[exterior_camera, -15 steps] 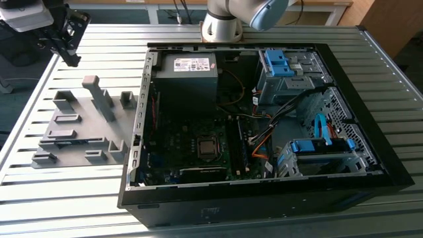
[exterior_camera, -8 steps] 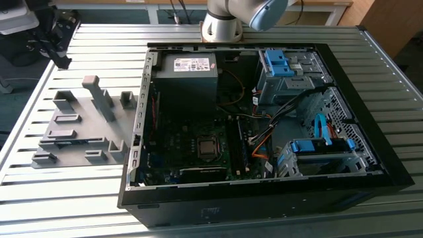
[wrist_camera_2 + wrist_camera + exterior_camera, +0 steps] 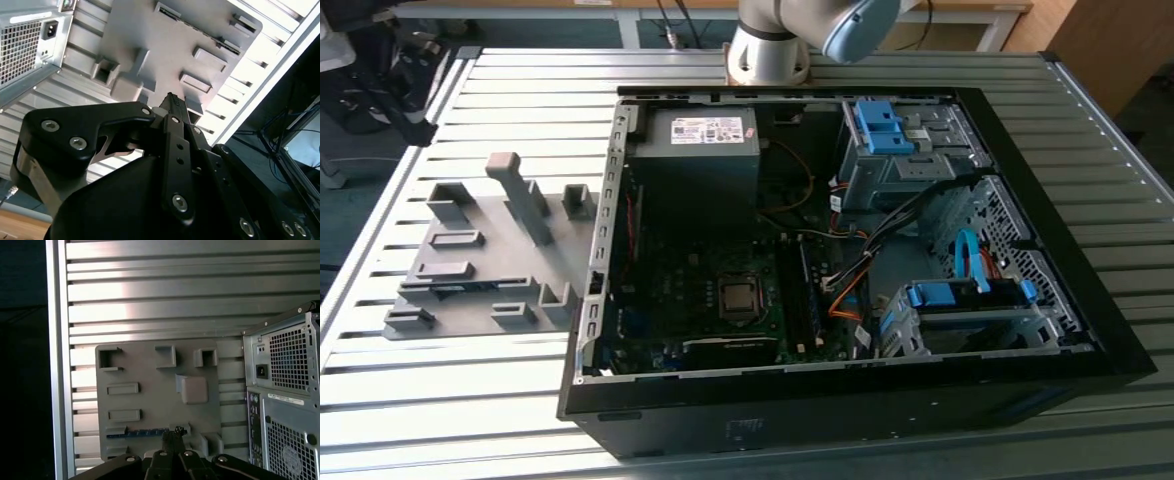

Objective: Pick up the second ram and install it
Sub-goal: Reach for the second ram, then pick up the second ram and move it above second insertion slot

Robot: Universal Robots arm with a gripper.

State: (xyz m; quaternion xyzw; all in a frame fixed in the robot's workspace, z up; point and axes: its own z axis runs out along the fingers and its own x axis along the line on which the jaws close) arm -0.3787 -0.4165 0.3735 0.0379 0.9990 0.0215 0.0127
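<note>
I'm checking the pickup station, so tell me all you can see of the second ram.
The second ram appears in the first wrist view as a thin, long blue strip. It stands on edge in a slot of the grey holder plate, which lies flat on the slatted metal table beside the open computer case. Its chips and contacts are hidden. The holder's raised blocks meet it at its ends. The gripper hangs above the plate, apart from it.
</note>
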